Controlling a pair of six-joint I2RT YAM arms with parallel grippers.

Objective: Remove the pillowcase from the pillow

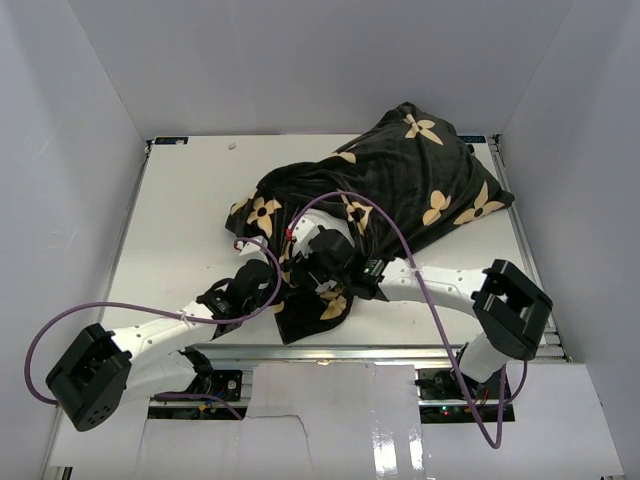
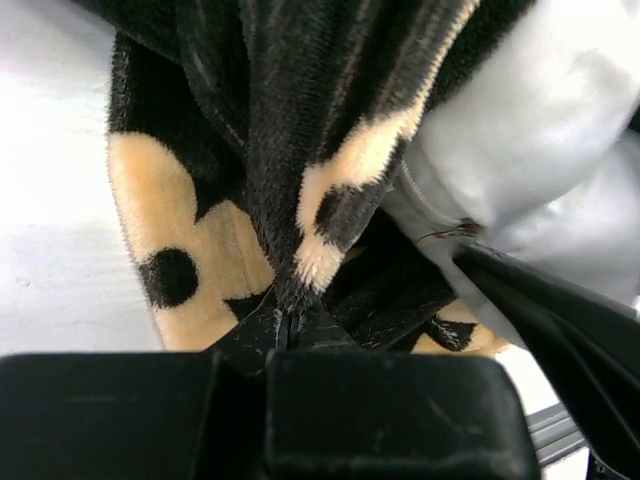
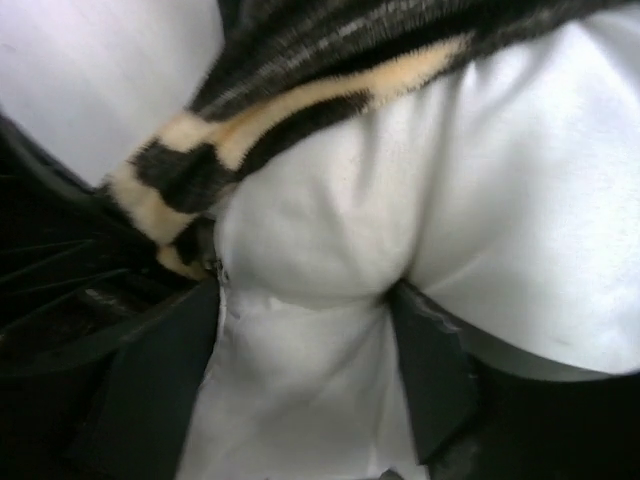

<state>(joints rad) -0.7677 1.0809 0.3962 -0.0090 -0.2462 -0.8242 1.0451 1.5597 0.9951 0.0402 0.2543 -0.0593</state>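
Two grippers are set at the 6 o'clock end of a soft black, tan-flowered pillowcase (image 1: pixel 400 190) lying toward 2 o'clock over a plump white pillow (image 3: pixel 450 200). The left gripper (image 2: pixel 285 335) is clamped on its edge, probably to anchor it; the right gripper (image 3: pixel 300 345) is spread open around bulging pillow. No writing is legible.

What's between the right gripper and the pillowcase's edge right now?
The white pillow: in the right wrist view its fabric bulges between the spread fingers of the right gripper, up to the pillowcase hem.
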